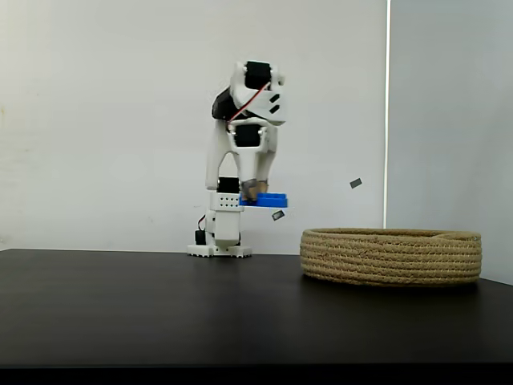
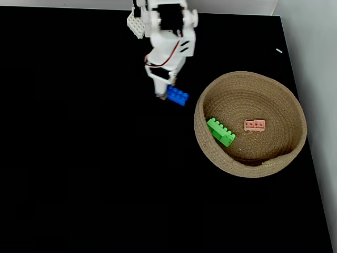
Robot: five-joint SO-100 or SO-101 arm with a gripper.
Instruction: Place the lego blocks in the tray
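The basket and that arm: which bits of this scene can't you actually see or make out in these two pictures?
- Green brick and salmon brick: hidden in the side-on fixed view by the basket wall.
- Gripper: the arm covers its fingers from above, but they are visible side-on. It carries the blue brick above the table.
- Blue brick: one end is under the gripper.
- Basket: inside floor hidden side-on.

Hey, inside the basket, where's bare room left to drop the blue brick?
In the top-down fixed view, the tray has open floor along its upper part, above the green brick and the salmon brick, and along its right wall. The lower left, by the green brick, is tighter. The tool holds the blue brick left of the rim.
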